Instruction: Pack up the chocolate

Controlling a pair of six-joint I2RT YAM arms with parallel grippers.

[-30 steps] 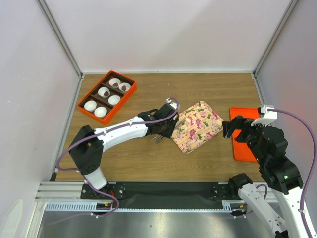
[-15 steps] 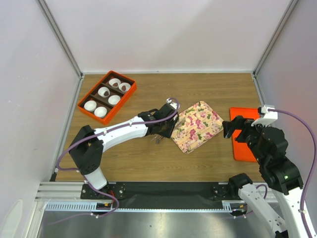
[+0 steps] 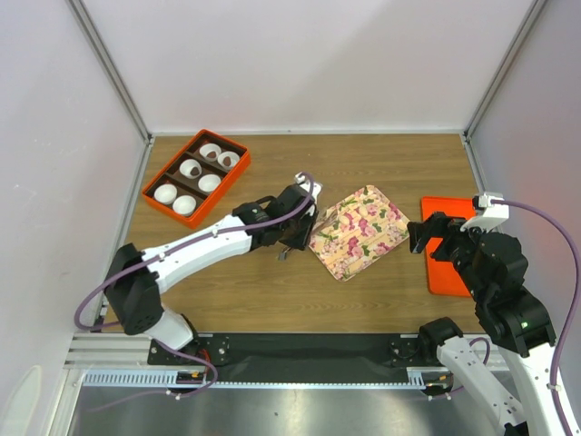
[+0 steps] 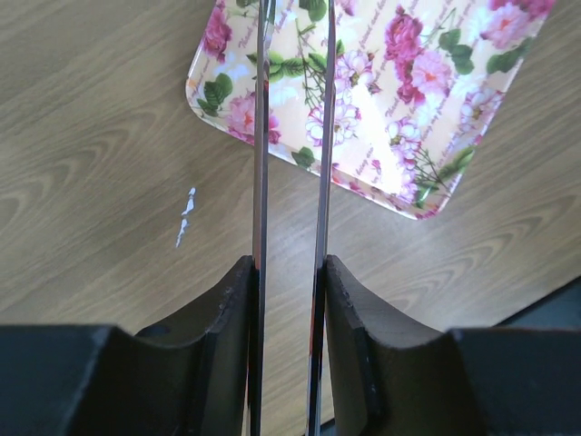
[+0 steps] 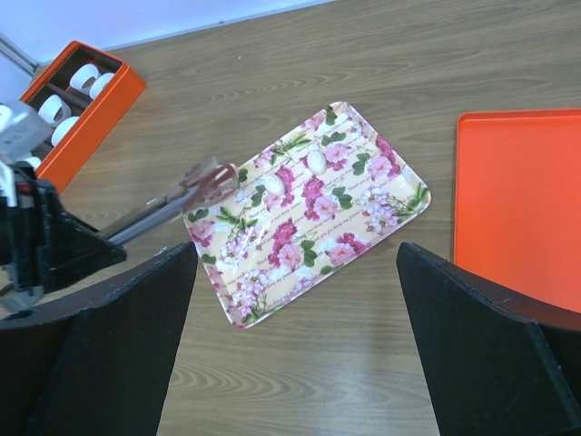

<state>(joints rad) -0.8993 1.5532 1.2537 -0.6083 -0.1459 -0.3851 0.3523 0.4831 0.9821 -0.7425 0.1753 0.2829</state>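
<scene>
Small dark chocolate pieces sit in some of the white paper cups in the orange box at the back left. My left gripper is shut on metal tongs. The tongs' blades stand a little apart, and I see nothing between them. Their tips reach the left edge of the flowered tray. Two pale oval pieces lie on that tray. My right gripper hangs open above the table, right of the tray.
An orange lid lies flat at the right, partly under my right arm. White walls enclose the wooden table on three sides. A small white mark shows on the wood near the tray's corner.
My left arm has risen a little, taking the tongs along, and the tongs have narrowed slightly. The right arm has not moved.
</scene>
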